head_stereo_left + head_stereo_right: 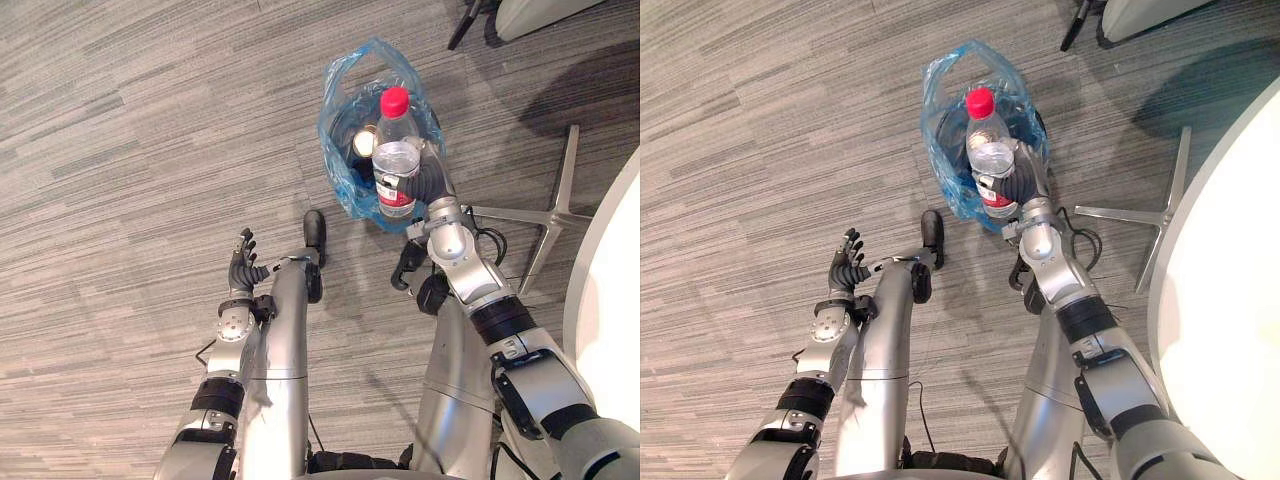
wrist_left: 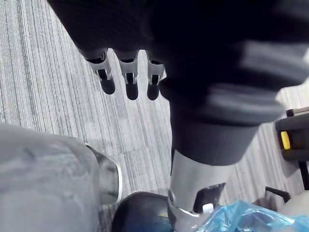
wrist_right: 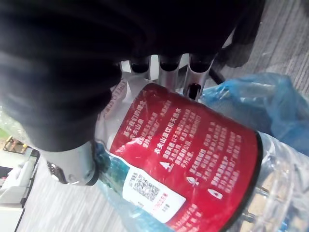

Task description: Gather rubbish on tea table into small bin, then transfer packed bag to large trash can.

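- Left eye view looks down on a blue translucent plastic bag (image 1: 345, 110) standing open-mouthed on the grey striped carpet floor (image 1: 130, 130).
- Over the near side of that bag, the right hand (image 1: 426, 183) holds a clear plastic water bottle (image 1: 397, 160) upright, with its red screw cap (image 1: 395, 101) on top.
- From the right wrist view, that hand's fingers (image 3: 166, 72) are clamped round the bottle's body just past the red label (image 3: 193, 159), with the thumb pressing from the other side. Blue bag plastic shows just beside and beneath the bottle.
- I cannot tell whether the bottle's base is already inside the bag's mouth or only above it.
- Inside the bag, just beside the bottle, lies a round pale-gold thing (image 1: 364, 140), too small to make out.
- The left hand (image 1: 242, 262) hangs well apart from the bag, off to its left and nearer the robot, over bare carpet. Its fingers (image 2: 128, 79) are loosely straight and a little apart, holding nothing.
- To the right of the bag, a silver star-shaped chair base (image 1: 555, 210) rests on the floor.
- Farther right of the bag curves the edge of a white round desk (image 1: 615, 270).
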Robot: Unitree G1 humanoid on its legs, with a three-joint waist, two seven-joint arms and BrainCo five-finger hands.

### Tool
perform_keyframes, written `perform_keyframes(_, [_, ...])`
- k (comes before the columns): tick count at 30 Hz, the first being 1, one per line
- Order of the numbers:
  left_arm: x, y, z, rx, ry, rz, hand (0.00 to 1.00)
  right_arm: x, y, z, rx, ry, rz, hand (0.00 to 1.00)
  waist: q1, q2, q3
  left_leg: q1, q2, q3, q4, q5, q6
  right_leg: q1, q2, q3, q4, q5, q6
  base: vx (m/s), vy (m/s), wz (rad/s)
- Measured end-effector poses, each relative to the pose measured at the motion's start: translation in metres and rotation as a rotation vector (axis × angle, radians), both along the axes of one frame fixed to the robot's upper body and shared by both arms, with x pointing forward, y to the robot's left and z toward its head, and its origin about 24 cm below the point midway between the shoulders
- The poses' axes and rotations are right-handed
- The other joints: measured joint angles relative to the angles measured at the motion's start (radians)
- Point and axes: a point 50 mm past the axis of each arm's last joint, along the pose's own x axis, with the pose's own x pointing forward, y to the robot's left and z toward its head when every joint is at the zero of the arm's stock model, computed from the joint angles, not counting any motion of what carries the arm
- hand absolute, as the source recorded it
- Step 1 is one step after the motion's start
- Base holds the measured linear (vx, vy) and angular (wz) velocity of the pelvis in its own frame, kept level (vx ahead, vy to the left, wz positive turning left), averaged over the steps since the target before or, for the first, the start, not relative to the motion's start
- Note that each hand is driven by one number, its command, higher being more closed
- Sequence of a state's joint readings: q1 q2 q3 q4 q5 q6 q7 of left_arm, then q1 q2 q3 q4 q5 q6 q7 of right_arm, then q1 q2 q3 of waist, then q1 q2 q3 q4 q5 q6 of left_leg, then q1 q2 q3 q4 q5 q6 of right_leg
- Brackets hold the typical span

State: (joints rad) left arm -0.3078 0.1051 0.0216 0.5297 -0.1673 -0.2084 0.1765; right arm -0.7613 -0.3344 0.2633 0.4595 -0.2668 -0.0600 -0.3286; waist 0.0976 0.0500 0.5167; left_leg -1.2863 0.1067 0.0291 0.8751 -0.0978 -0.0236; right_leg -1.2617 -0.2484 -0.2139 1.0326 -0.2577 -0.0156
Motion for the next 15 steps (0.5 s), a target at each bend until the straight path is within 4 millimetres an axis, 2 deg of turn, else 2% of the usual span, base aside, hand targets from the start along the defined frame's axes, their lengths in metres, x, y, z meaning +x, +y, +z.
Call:
perform_keyframes(3, [0.000, 0.001, 0.001, -0.003, -0.004, 0.006, 0.00, 0.001, 0.002, 0.005, 0.002, -0.013, 0.005, 1.00, -0.001, 0.000, 0.000, -0.005, -0.001, -0.001, -0.001, 0.000, -0.001, -0.006, -0.002, -0.001, 0.004, -0.003, -0.002, -0.01, 0.013, 0.03])
perform_keyframes(4, [0.000, 0.001, 0.001, -0.003, -0.004, 0.007, 0.00, 0.001, 0.004, 0.006, 0.005, -0.017, 0.009, 0.00, -0.001, 0.000, 0.000, -0.005, -0.001, -0.001, -0.001, 0.000, -0.001, -0.006, -0.003, -0.002, 0.006, -0.006, -0.003, -0.01, 0.011, 0.04])
perform_keyframes(15, [0.000, 0.002, 0.001, -0.004, -0.001, 0.014, 0.00, -0.004, 0.022, 0.004, 0.023, -0.030, 0.061, 0.00, -0.003, -0.007, -0.004, -0.005, 0.000, -0.005, -0.004, 0.004, -0.008, -0.004, 0.001, -0.011, 0.012, -0.014, -0.010, 0.00, 0.002, 0.01])
